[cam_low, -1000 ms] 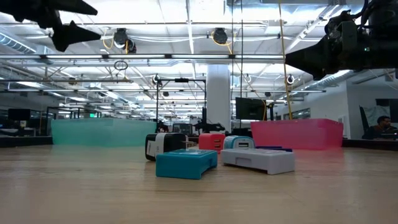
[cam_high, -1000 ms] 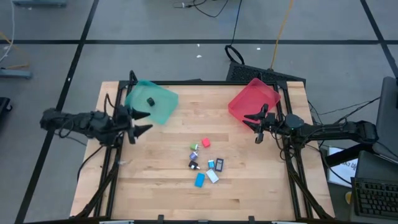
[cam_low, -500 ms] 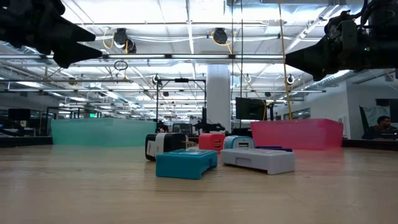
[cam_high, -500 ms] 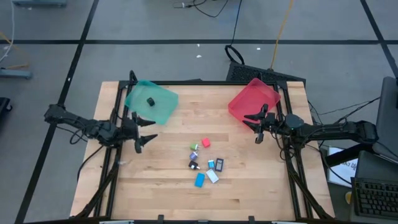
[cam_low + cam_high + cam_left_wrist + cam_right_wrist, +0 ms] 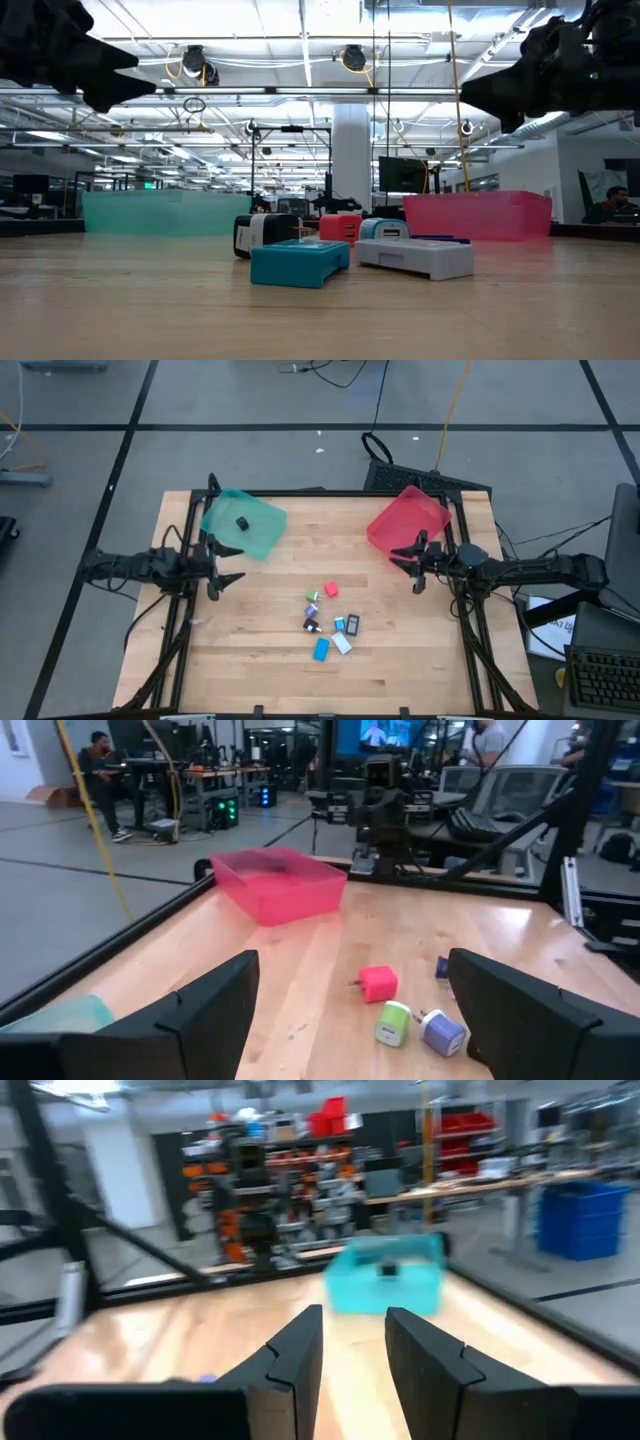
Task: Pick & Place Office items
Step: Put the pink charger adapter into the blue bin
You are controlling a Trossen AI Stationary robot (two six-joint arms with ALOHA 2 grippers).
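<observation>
Several tiny office items lie in a cluster mid-table: a red block, a green one, a purple one, a bright blue one and a white one among them. One black piece lies in the teal tray. My left gripper hovers open over the table's left side, between the teal tray and the cluster, pointing right. The left wrist view shows its fingers wide apart. My right gripper hangs in front of the red tray, with a narrow gap between its fingers.
Both trays sit near the far edge, teal on the left and red on the right. Bare wood stretches along the near edge and between each gripper and the cluster. In the low view, the blue block and white block lie nearest. People sit at desks far behind.
My left gripper has drawn away from the teal tray toward the near edge and come lower, staying open. The items and trays have kept their places.
</observation>
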